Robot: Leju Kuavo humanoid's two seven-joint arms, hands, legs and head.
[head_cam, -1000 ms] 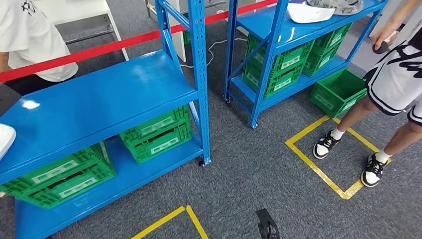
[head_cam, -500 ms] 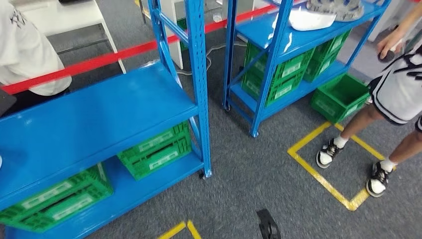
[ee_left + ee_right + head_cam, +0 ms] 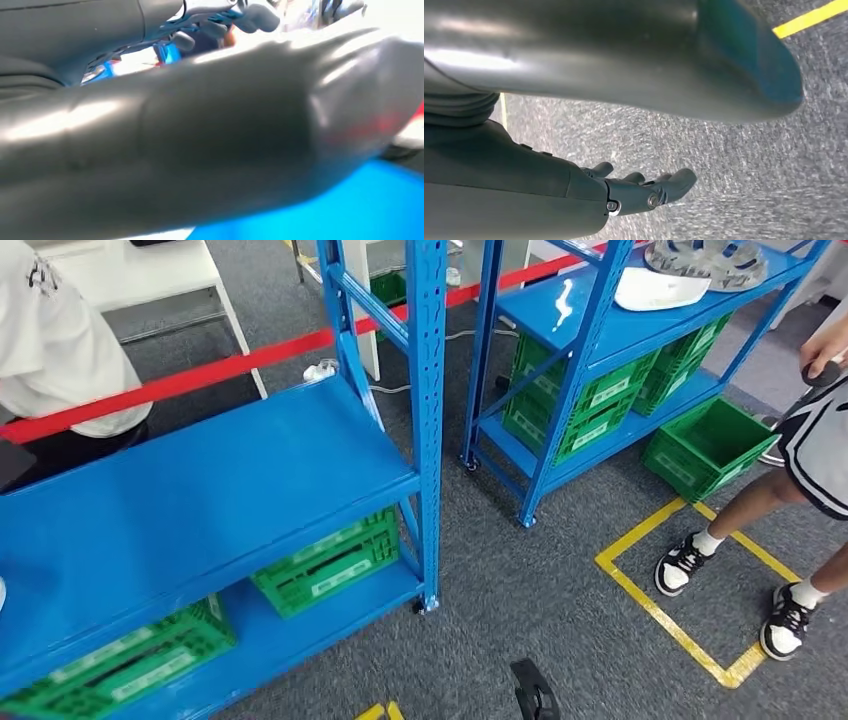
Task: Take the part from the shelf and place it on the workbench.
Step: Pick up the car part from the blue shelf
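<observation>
Since a second ago my whole view has swung, so both racks sit further right in the head view; nothing on them has moved. My right hand (image 3: 644, 192) hangs over grey carpet, fingers loosely apart and holding nothing. My left hand (image 3: 225, 22) shows its fingers beyond my forearm, and whether it holds anything I cannot tell. Near me stands the blue shelf (image 3: 200, 490) with green crates (image 3: 325, 565) underneath. At its right end runs a blue upright post (image 3: 430, 420). On the far rack (image 3: 600, 320) lies the white part (image 3: 655, 288), just beside a grey patterned piece (image 3: 705, 260). A person's legs (image 3: 740, 510) stand in the yellow floor square (image 3: 650, 590).
</observation>
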